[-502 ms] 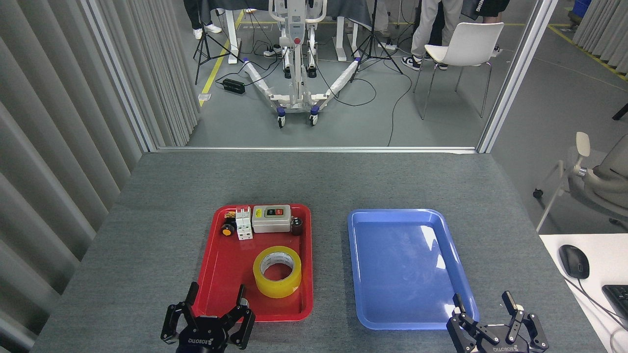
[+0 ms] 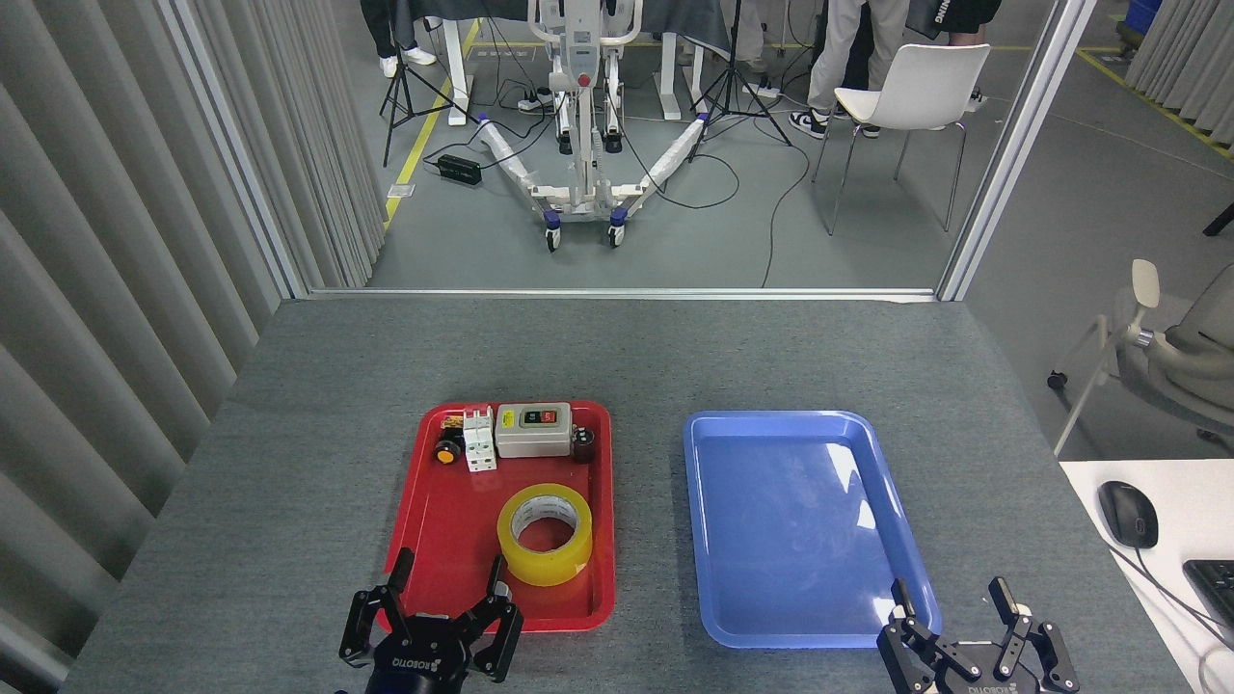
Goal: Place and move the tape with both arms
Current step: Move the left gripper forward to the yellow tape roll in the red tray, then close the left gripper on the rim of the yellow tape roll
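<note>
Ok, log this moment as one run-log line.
tape: lying in red tray | left gripper: open, near tape | right gripper: open, by blue tray | grasp: not yet

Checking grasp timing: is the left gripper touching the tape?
Apart. Head view shows red tray floor between the open left gripper and the tape.

A robotics lab: at 12 o'clock a wheeled lift frame [image 2: 581, 125] stands among tripods [image 2: 735, 87] and loose floor cables [image 2: 675, 183] (yellow floor lines too), ribbed partition panels [image 2: 145, 241] at 9 o'clock
</note>
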{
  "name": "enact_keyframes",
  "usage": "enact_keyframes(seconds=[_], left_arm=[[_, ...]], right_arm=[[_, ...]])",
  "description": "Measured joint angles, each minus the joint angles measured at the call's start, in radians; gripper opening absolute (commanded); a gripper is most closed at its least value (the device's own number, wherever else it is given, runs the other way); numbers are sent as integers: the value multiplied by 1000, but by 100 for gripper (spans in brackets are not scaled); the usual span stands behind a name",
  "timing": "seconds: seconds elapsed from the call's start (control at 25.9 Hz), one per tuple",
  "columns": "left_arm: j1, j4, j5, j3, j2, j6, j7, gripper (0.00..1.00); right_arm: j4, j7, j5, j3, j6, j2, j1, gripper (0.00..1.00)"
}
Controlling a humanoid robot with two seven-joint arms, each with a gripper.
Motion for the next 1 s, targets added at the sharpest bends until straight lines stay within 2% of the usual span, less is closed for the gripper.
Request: enact_keyframes(seconds=[0.31, 0.62, 1.0], left_arm=[[-105, 97, -1, -15, -3, 8, -12, 99], [-310, 351, 4, -16, -5, 12, -2, 100], [-478, 604, 7, -15, -15, 48, 1, 100]], right_arm=[[-16, 5, 16, -6, 9, 16, 5, 100], [-14, -3, 15, -5, 7, 20, 6, 100], [3, -6, 16, -5, 11, 22, 5, 100]])
